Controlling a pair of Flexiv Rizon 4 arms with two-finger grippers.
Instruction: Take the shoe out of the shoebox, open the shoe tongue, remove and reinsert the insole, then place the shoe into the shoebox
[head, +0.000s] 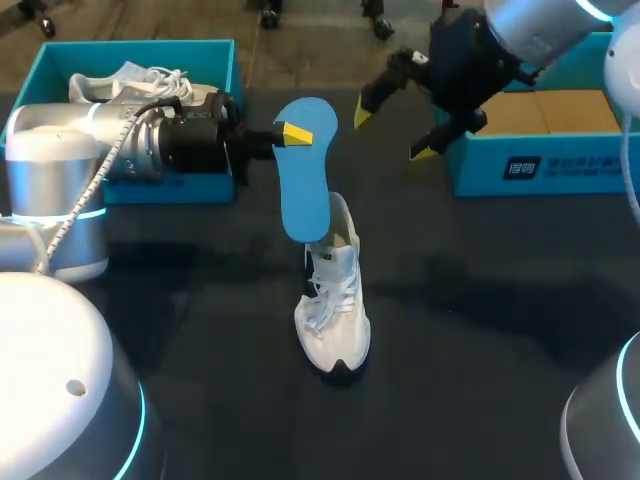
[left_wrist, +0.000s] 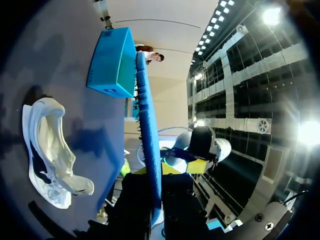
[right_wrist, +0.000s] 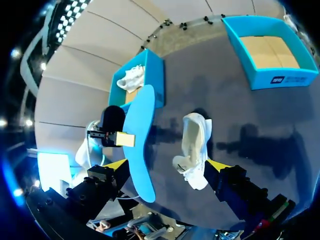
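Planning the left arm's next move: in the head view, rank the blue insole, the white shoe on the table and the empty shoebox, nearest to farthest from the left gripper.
1. Blue insole, clamped in the left gripper itself.
2. White shoe, on the table at the insole's lower end.
3. Empty shoebox, at the table's right, past the right gripper.

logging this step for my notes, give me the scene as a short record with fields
left gripper: shut on the insole, holding it up off the table
insole: blue, out of the shoe
shoe: white, resting on the table between the two boxes
right gripper: open, holding nothing, near the right box
left box: holds a second shoe, also white
right box: nothing inside, bare cardboard floor
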